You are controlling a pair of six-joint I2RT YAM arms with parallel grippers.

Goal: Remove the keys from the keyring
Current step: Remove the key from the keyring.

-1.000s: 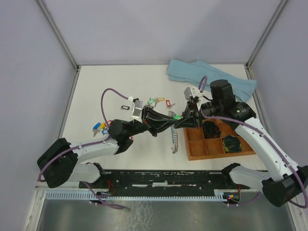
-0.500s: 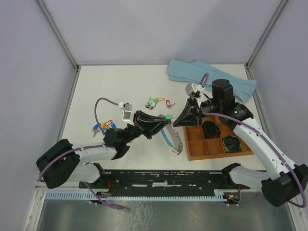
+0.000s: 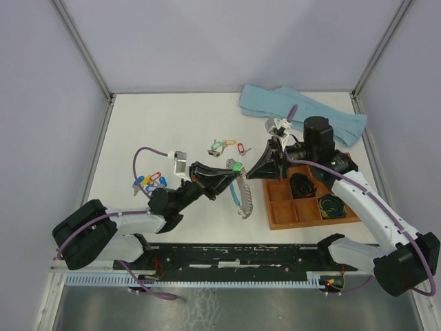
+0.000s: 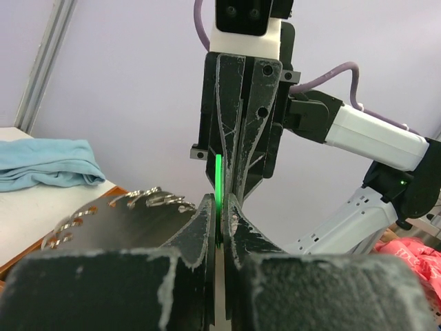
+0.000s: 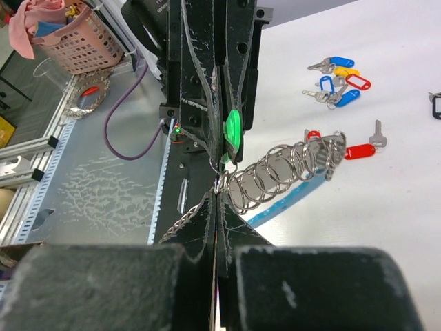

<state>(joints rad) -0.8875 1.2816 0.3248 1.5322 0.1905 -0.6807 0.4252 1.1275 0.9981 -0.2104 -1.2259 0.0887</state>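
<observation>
While the left gripper pinches the green-tagged key, the right gripper clamps the top of the keyring from three o'clock, seemingly to tug them apart; the loop dangles beneath both, at nine o'clock of the tray.

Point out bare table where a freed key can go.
Widest bare patch: table back-left, bordered by the blue cloth and loose keys. Crowded: middle, around the keyring, and right, by the wooden tray.
</observation>
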